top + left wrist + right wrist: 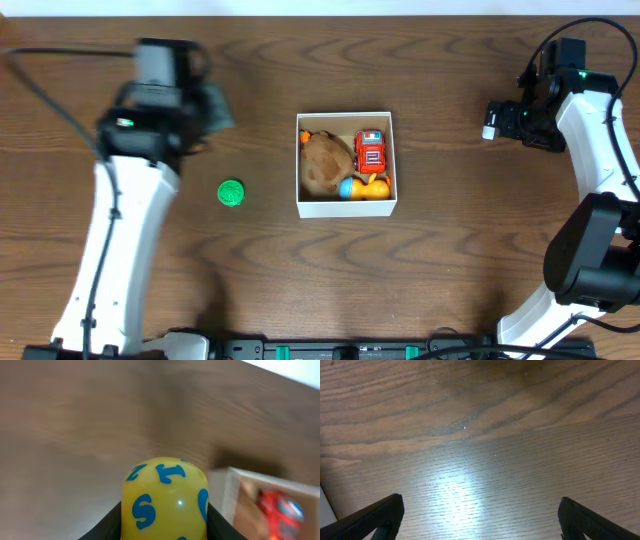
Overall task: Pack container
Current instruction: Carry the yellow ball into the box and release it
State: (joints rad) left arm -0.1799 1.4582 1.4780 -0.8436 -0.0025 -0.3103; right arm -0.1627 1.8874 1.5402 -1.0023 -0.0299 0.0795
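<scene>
ball of yellow plastic with blue letters (pixel 165 495) clenched in left gripper (pixel 162 522), likely bound for the small white cardboard container (pixel 346 207); right gripper (pixel 481 519) gapes empty.

Overhead, the left gripper (pixel 213 106) is a blurred smear. The left wrist view's lower edge crops the yellow ball (pixel 165 497); the container (pixel 231 502) is blurry.

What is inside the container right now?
The container holds a brown plush toy, a red toy truck beside it, and an orange-and-blue toy by the near wall. Anything beneath them is hidden.
</scene>
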